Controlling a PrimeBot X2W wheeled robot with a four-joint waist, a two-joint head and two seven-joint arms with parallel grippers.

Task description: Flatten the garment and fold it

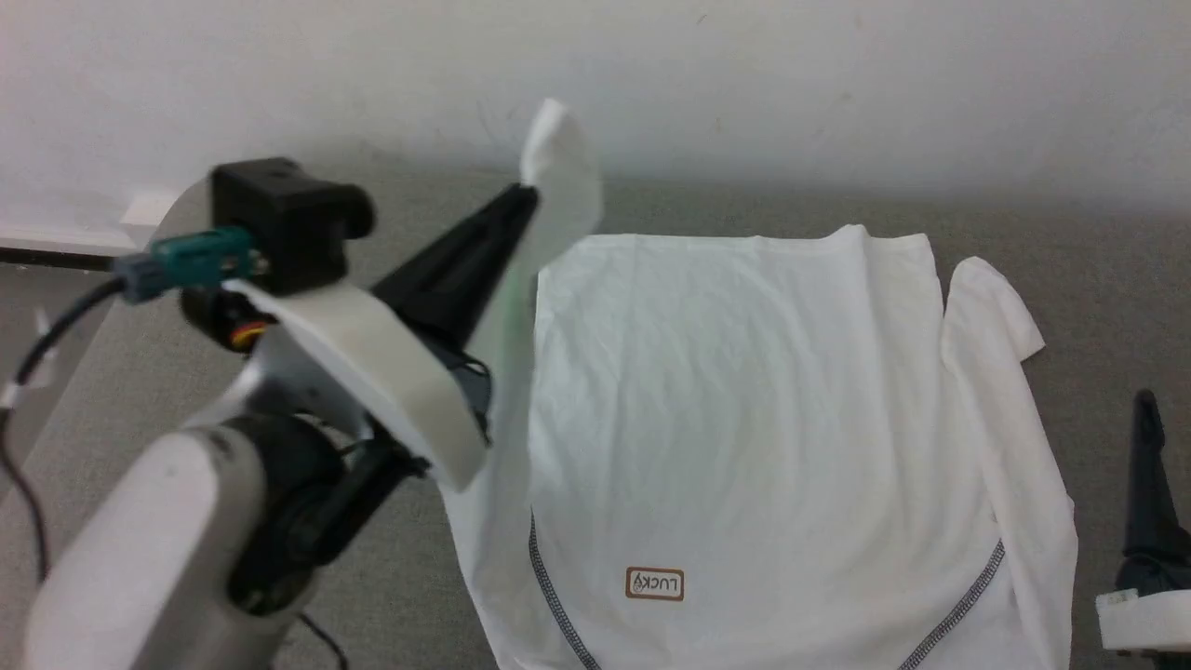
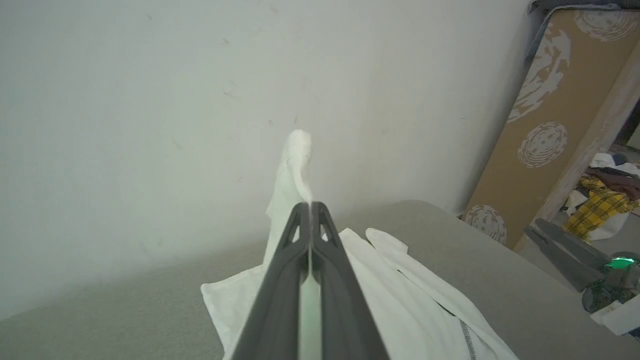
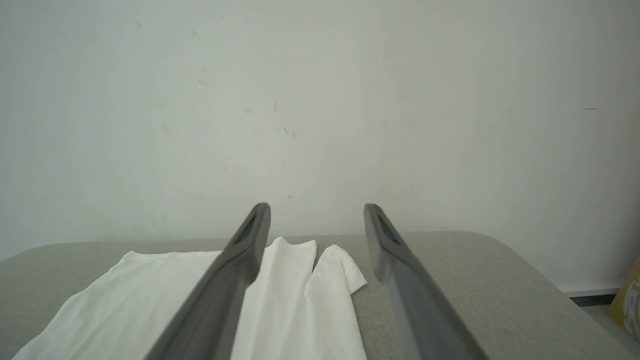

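Note:
The garment (image 1: 744,400), a white long-sleeved shirt with grey zigzag seams and a small tan "LUCKY" patch (image 1: 654,583), lies spread on the grey table (image 1: 1098,279). My left gripper (image 1: 530,197) is shut on the garment's left sleeve and holds its cuff up above the table, the sleeve hanging down beside the body. In the left wrist view the gripper (image 2: 311,205) pinches the sleeve (image 2: 295,165), whose end sticks up past the tips. The right sleeve (image 1: 996,372) lies folded along the body. My right gripper (image 3: 316,212) is open and empty, low at the right (image 1: 1146,409).
A white wall (image 1: 837,84) rises right behind the table's far edge. In the left wrist view, a tan patterned board (image 2: 550,120) leans at the right with a heap of clothes (image 2: 605,195) on the floor beyond it. Bare table surface lies to the right of the garment.

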